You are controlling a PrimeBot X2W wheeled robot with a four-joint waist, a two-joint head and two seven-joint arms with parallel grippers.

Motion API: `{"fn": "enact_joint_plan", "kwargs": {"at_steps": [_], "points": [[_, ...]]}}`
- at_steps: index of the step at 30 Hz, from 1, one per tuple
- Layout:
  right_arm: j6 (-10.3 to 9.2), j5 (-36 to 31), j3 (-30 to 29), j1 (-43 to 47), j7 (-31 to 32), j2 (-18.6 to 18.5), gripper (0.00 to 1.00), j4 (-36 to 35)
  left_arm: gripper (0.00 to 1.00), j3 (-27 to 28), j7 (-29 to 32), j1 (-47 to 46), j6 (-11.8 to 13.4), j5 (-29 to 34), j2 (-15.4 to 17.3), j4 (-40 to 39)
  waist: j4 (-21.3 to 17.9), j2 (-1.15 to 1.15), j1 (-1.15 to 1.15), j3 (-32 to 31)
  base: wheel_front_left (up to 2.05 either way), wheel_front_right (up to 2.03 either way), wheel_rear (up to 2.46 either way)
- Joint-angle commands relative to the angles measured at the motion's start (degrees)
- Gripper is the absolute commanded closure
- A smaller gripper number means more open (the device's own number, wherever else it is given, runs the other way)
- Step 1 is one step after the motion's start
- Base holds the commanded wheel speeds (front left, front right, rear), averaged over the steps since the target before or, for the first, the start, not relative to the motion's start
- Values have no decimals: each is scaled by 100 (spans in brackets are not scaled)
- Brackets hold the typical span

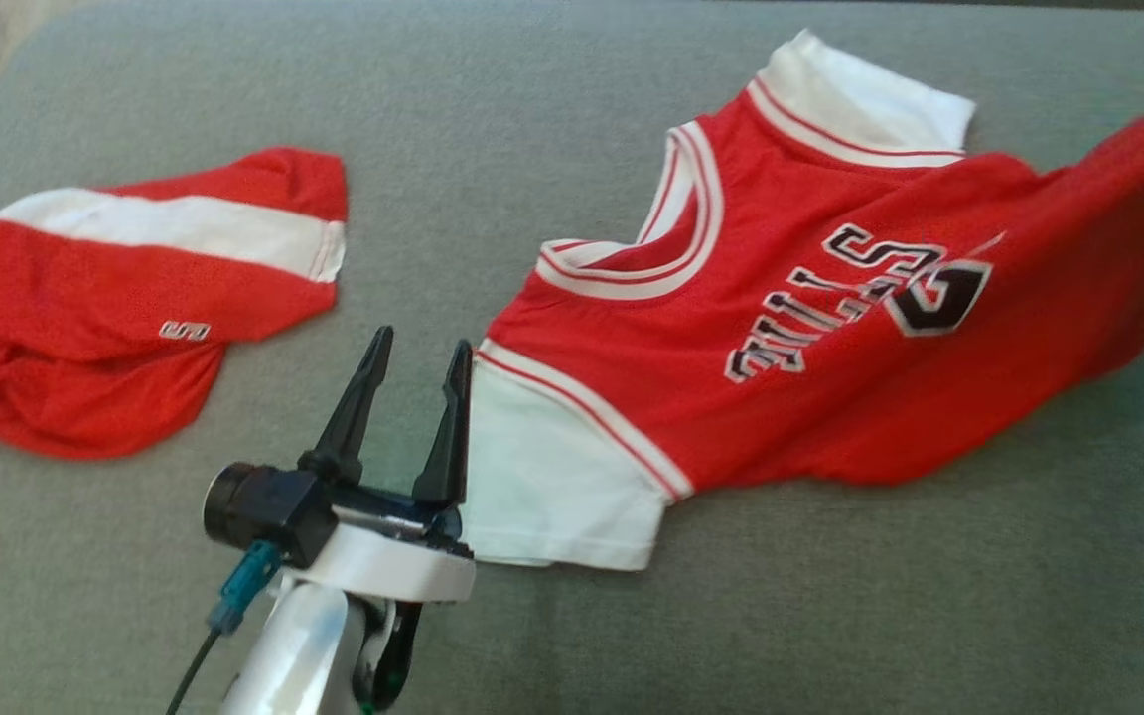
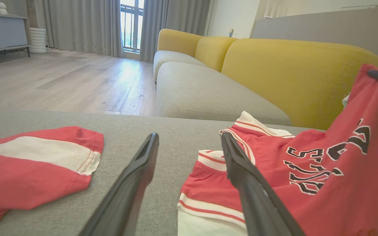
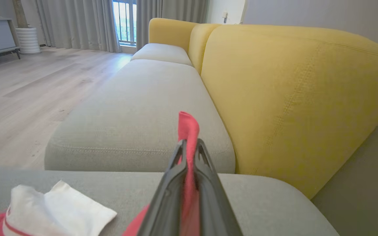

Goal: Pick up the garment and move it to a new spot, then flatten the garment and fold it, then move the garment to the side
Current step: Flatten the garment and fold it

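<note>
Red jersey (image 1: pixel 810 328), centre-right of frame: my right jaws pinch its raised red edge; my left jaws spread, lower left.

White forearm (image 1: pixel 296 636), black camera (image 1: pixel 256 506), teal plug (image 1: pixel 242 588) — long dark fingers (image 1: pixel 358 397).

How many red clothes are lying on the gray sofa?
2: a folded red-and-white garment at the left, and a lettered red jersey at the right, one end pinched in the right pincer.

The left gripper (image 1: pixel 422 341) has its two dark fingers (image 1: pixel 354 407) spread wide, pointing forward from its white wrist (image 1: pixel 383 571); the right gripper (image 3: pixel 191 144) is pinched tight on a fold of garment (image 3: pixel 189 126) rising between its fingertips
</note>
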Motion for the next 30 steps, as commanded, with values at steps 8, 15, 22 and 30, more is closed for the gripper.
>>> {"fn": "enact_joint_plan", "kwargs": {"at_steps": [8, 15, 22, 30], "points": [[41, -622, 146, -1503, -106, -291, 100, 507, 0, 36, -54, -376, -23, -138, 24, -161, 542, 0, -1, 309, 0, 0, 0], [41, -954, 641, -2001, -169, -203, 0, 1790, 0, 16, -54, -370, -1, -180, 24, -148, 645, 0, -1, 345, 0, 0, 0], [41, -705, 886, -2086, -610, -101, 0, 2517, 0, 83, -54, -365, 42, -160, 24, -134, 392, 0, -1, 230, 0, 0, 0], [41, -41, 1131, -1645, -1288, 101, 0, 2476, 0, 211, -54, -243, 34, -67, 24, -145, -152, 0, -1, -152, 0, 0, 0]]}}
